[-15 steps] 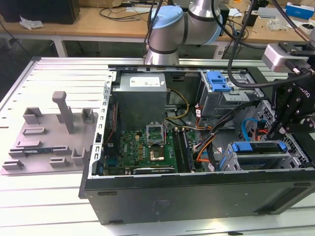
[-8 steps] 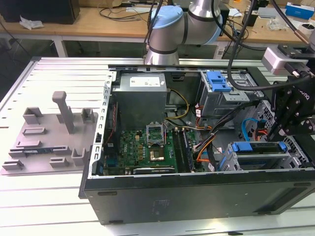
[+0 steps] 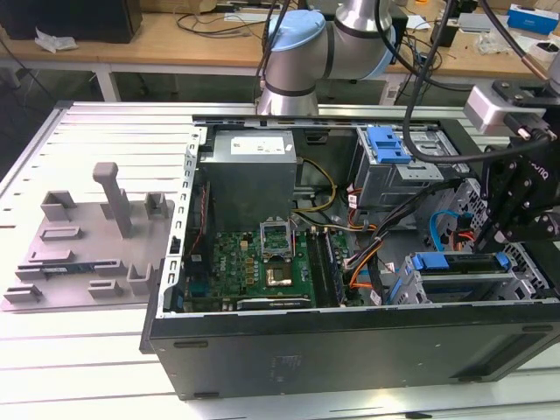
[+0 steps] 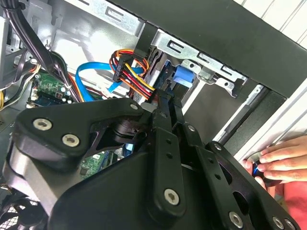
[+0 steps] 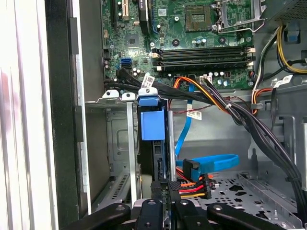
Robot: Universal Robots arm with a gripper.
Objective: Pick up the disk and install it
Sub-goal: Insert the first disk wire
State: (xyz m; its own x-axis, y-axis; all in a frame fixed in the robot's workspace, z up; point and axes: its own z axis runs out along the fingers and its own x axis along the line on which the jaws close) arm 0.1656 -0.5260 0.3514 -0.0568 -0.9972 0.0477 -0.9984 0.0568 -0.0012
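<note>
Here, gripper (image 5: 163, 211) closed on disk (image 5: 152, 125), fingers pinching its near edge in both wrist views. Disk with blue carrier bracket sits upright in metal drive cage (image 5: 120, 143) of open computer case (image 3: 350, 346), at 4 o'clock from motherboard (image 3: 254, 262) in exterior view. Person's hand (image 4: 283, 160) touches case edge in second wrist view.

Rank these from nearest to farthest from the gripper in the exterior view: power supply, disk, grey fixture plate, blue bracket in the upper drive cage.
1. disk, in the bay beside the gripper.
2. blue bracket, upper drive cage.
3. power supply, case corner.
4. grey fixture plate, outside the case, exterior view's left.
</note>
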